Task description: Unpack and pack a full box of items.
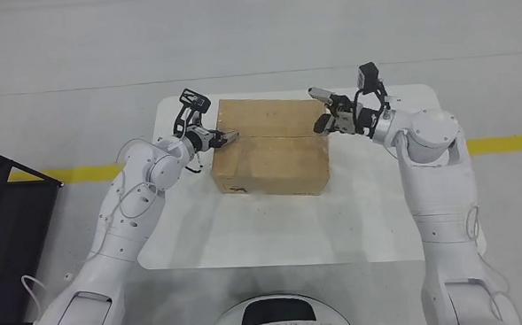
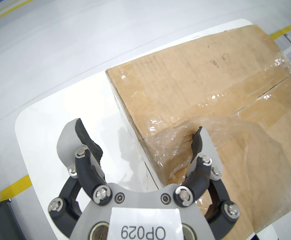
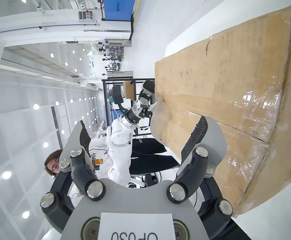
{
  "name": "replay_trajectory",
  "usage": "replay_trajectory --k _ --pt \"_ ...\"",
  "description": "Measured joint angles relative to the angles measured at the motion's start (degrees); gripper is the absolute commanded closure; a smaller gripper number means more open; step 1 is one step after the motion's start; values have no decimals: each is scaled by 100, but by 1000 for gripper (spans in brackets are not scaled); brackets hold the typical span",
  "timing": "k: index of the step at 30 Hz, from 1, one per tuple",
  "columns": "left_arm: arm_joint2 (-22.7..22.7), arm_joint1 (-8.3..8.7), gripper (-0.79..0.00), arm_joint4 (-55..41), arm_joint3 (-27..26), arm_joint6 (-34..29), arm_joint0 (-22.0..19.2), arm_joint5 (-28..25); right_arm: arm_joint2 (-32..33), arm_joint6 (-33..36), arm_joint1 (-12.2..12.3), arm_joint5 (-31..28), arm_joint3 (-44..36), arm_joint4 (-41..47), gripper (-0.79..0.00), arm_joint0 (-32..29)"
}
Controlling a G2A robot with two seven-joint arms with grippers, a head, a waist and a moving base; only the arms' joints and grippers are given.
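cardboard box (image 1: 269, 149) — grippers (image 1: 226, 136) (image 1: 320, 109) flank its ends

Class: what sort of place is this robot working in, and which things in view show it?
Probably a robotics lab or test hall: a yellow floor line beside the white table, rows of ceiling lights, and more workstations behind.

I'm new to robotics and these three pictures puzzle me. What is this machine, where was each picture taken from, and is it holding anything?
It is a two-armed white robot. One picture looks down from above its arms; the other two come from cameras on its wrists. A closed brown cardboard box, sealed with clear tape, stands on the white table. The left gripper and right gripper sit open at opposite ends of the box. Neither holds anything.
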Motion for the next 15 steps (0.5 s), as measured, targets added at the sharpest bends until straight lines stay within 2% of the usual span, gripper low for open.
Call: replay_trajectory --k 4,6,11,15 --pt "0 0 -785 0 0 0 0 0 -19 -53 -7 51 50 19 -785 -2" --pt "0 0 -785 0 0 0 0 0 -363 -407 -8 159 14 -149 -785 45" --pt "0 0 -785 0 0 0 0 0 -1618 -408 -4 -277 -1313 -2013 -785 -1" --pt "0 0 -785 0 0 0 0 0 -2401 -438 0 -335 -1734 -3315 -785 -20"
